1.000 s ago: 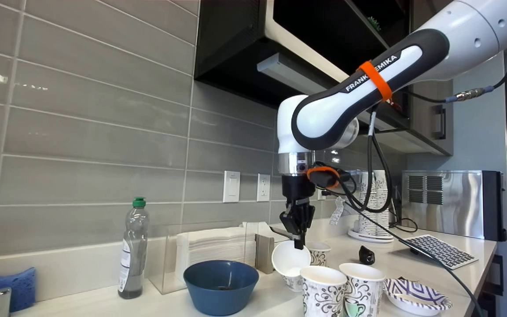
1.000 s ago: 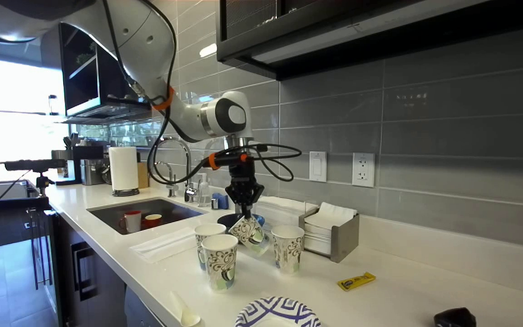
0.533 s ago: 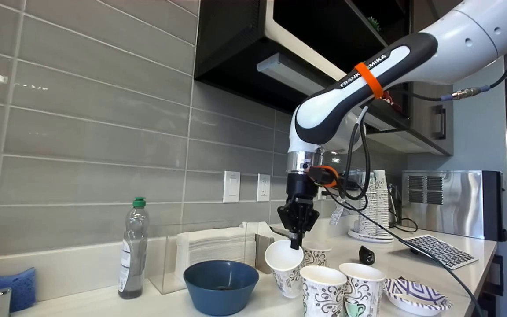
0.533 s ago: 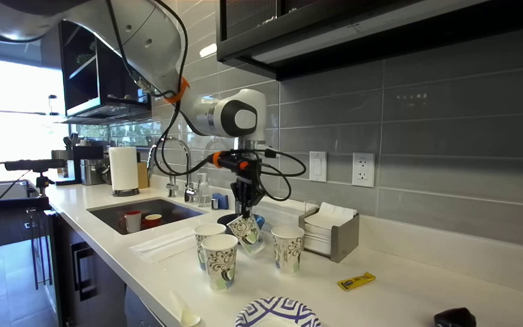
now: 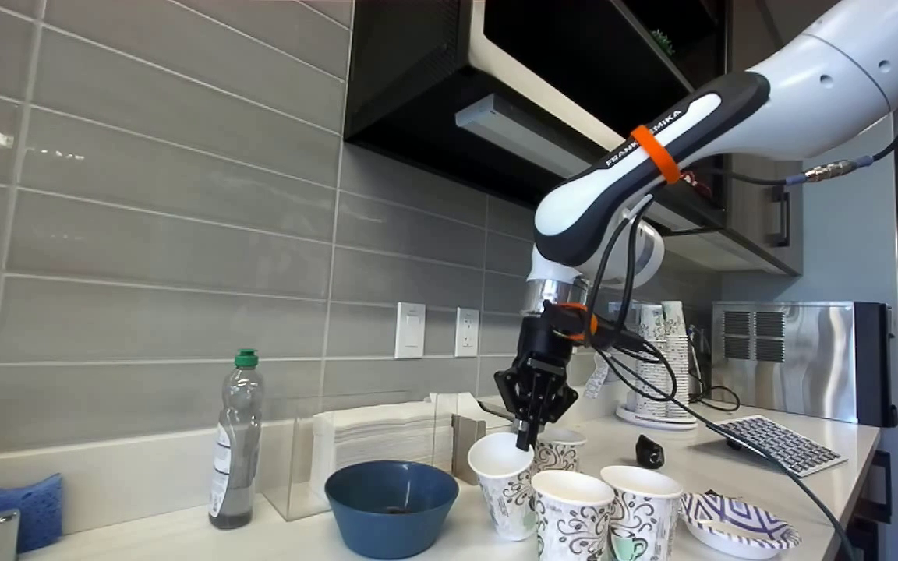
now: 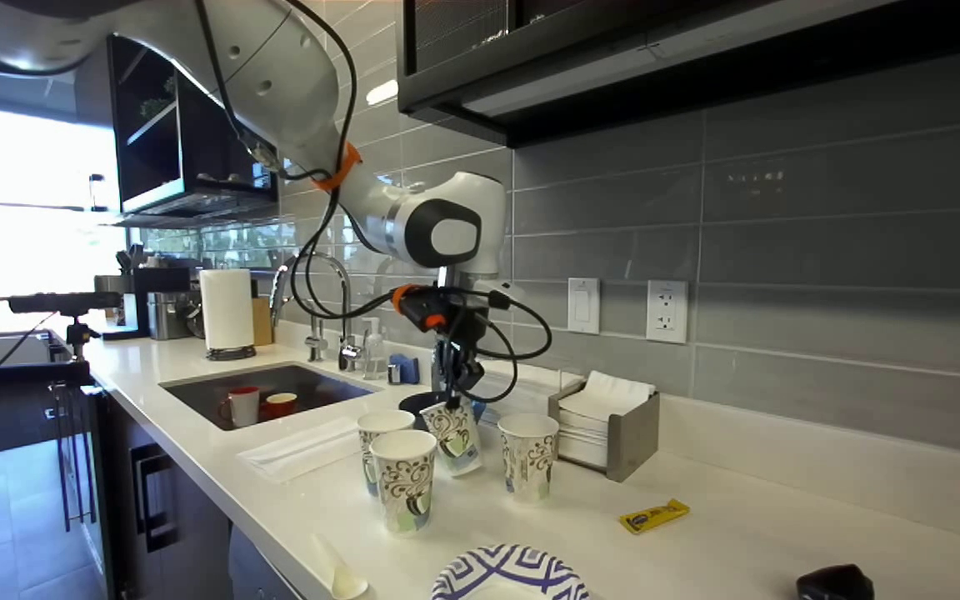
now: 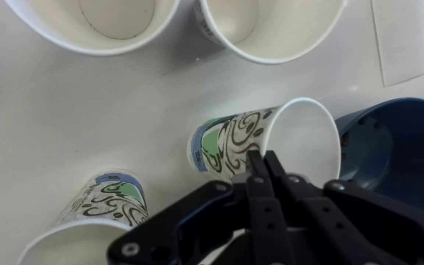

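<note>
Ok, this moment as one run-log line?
gripper: shut on paper cup at rim | cup: tilted, base contact unclear | nearby: blue bowl, three upright cups | farther: patterned plate

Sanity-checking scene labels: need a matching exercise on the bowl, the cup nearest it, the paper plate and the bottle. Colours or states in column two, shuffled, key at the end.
Things
1. Bowl
2. Cup nearest the bowl
3. Paper plate
4. Bottle

Colours or states
A. Tilted, pinched at the rim by the claw
B. See-through, with a green cap
C. Plain dark blue
D. White, with a bold blue-purple pattern

Pairs: 1-C, 2-A, 3-D, 4-B
</note>
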